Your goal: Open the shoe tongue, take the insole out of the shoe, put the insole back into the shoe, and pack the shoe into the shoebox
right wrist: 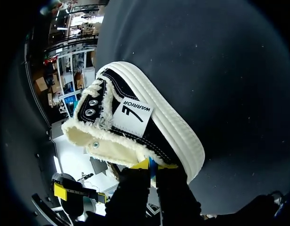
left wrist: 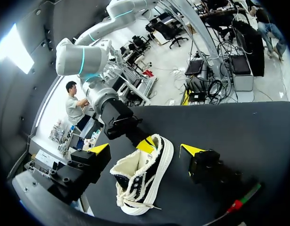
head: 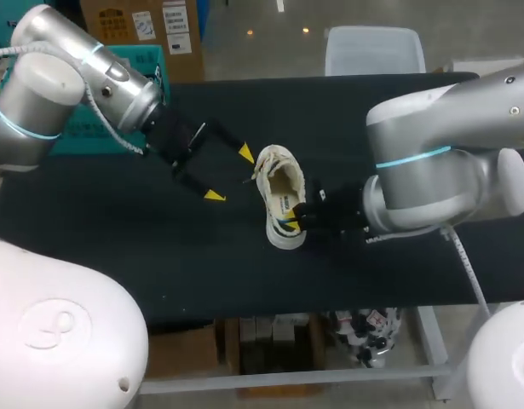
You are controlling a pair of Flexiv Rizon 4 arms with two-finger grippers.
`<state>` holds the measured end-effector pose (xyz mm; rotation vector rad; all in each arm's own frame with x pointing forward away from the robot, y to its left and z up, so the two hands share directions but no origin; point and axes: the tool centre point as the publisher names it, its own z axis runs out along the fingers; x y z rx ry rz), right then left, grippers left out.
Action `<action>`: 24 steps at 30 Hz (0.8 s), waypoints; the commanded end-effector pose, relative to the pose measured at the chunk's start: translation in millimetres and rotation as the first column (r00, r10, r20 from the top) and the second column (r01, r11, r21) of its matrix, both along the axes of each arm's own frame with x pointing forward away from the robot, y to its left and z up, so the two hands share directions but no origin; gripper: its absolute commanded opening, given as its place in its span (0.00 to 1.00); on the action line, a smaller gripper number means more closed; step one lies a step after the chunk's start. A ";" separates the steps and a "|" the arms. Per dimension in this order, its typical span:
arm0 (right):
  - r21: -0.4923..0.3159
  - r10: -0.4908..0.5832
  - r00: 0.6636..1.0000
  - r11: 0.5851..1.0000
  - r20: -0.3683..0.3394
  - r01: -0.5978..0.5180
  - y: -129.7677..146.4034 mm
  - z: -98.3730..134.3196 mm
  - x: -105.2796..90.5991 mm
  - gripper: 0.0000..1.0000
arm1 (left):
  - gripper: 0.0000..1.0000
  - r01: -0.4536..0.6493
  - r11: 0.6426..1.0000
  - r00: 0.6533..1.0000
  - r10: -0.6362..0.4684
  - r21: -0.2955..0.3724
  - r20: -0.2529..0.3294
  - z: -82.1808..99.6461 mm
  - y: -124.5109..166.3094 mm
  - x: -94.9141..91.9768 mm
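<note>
The canvas shoe, black-sided with a frayed cream collar and a ribbed white sole, sits mid tabletop, its insole pinched in the right claw at 5 o'clock, while the left claw hangs spread wide at its 10 o'clock.

- We are holding our left arm in from ten o'clock in the head view, the left gripper pointing toward four o'clock, fingers spread wide.
- We are holding our right arm in from three o'clock, the right gripper pointing toward nine o'clock and pinching the shoe's insole by its heel end.
</note>
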<state>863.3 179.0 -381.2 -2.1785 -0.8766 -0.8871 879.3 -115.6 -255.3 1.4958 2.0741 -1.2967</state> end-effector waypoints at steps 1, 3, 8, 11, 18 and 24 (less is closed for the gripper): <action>-0.108 -0.010 1.000 0.994 -0.030 0.007 7.5 -0.1 2.3 0.00 | 1.00 -0.134 0.987 0.988 0.127 0.084 0.084 14.8 10.8 -14.0; -0.150 -0.022 0.999 0.989 -0.027 0.018 6.7 -1.2 1.9 0.00 | 1.00 -0.157 0.983 0.987 0.152 0.092 0.059 14.1 13.1 -14.3; -0.208 -0.057 0.998 0.976 0.006 0.057 3.5 2.4 -4.3 0.98 | 1.00 -0.219 0.968 0.976 0.215 0.122 0.046 13.6 20.5 -14.6; -0.204 -0.063 0.998 0.977 0.027 0.067 2.7 7.7 -7.8 1.00 | 1.00 -0.235 0.963 0.972 0.230 0.131 0.051 14.5 24.7 -16.2; -0.186 -0.089 0.990 0.976 0.113 0.109 3.7 30.3 -14.2 1.00 | 1.00 -0.258 0.956 0.966 0.253 0.140 0.054 17.0 30.6 -18.4; -0.087 -0.151 0.966 0.981 0.211 0.173 -3.8 51.8 -11.7 1.00 | 1.00 -0.259 0.955 0.966 0.255 0.147 0.048 16.8 30.9 -16.4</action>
